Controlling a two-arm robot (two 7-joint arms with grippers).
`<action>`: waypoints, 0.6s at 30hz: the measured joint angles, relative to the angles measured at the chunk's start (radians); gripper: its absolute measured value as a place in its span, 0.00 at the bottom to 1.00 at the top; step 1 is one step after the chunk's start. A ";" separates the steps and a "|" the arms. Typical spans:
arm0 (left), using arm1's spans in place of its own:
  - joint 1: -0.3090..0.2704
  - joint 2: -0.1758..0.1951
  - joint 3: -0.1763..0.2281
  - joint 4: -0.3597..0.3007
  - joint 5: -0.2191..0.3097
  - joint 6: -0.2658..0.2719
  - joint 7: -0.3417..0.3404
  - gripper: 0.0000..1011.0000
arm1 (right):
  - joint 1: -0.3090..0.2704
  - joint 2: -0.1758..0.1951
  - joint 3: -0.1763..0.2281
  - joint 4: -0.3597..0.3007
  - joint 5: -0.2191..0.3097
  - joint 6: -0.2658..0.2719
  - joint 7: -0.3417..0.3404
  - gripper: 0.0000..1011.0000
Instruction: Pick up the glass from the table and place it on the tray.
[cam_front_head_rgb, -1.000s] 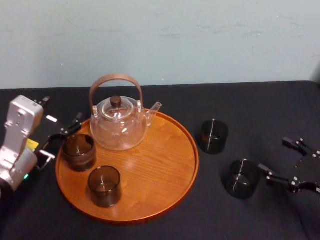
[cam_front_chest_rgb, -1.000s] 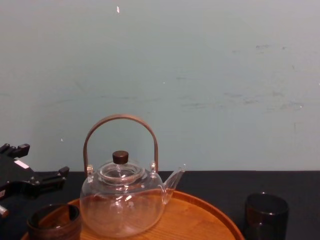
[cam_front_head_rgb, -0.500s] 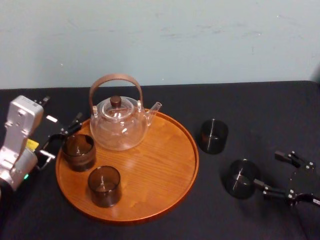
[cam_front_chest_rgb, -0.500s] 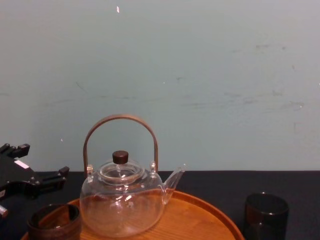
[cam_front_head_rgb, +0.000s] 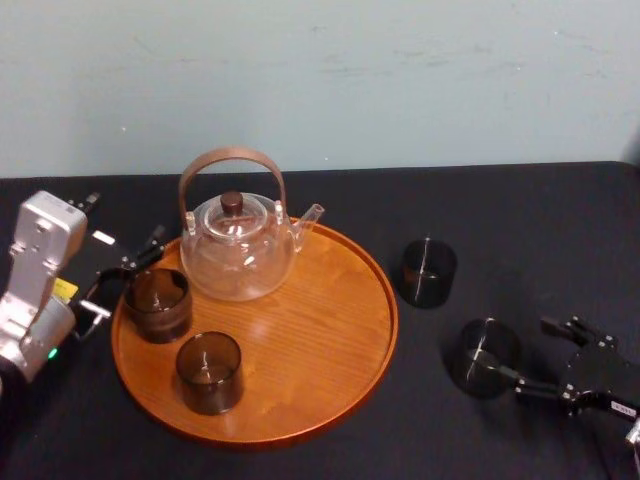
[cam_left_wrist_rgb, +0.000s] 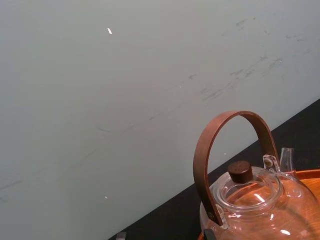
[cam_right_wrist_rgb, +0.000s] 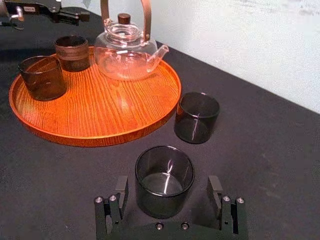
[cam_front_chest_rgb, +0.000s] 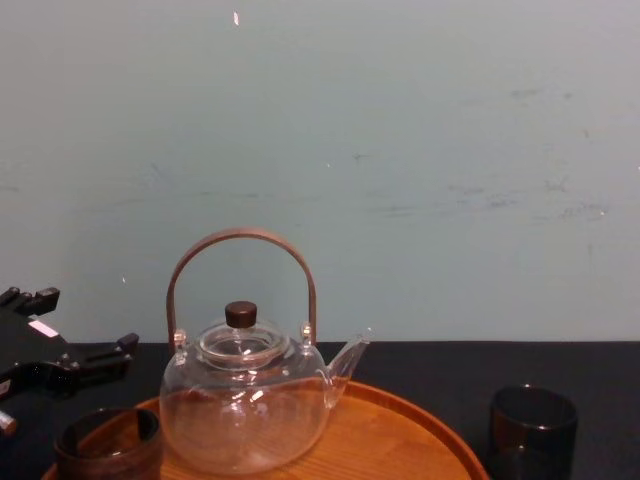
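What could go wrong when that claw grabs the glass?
The right gripper stands open at the near glass; closing off-centre might tip it. Carried low, it could clip the second glass or the tray rim. The teapot, brown cup, another glass and the left gripper crowd the tray's left side.

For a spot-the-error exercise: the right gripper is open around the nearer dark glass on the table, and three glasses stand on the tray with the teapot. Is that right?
No. The head view shows two glasses, not three, on the tray with the glass teapot. The right gripper is open around the nearer dark glass on the table.
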 joint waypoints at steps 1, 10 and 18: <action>0.000 0.000 0.000 0.000 0.000 0.000 0.000 0.99 | 0.006 -0.003 -0.003 0.004 0.002 0.008 -0.001 0.99; 0.000 0.000 0.000 0.000 0.000 0.000 0.000 0.99 | 0.035 -0.012 -0.025 0.024 0.003 0.041 0.000 0.99; 0.000 0.000 0.000 0.000 0.000 0.000 0.000 0.99 | 0.064 -0.017 -0.047 0.043 0.004 0.059 0.003 0.99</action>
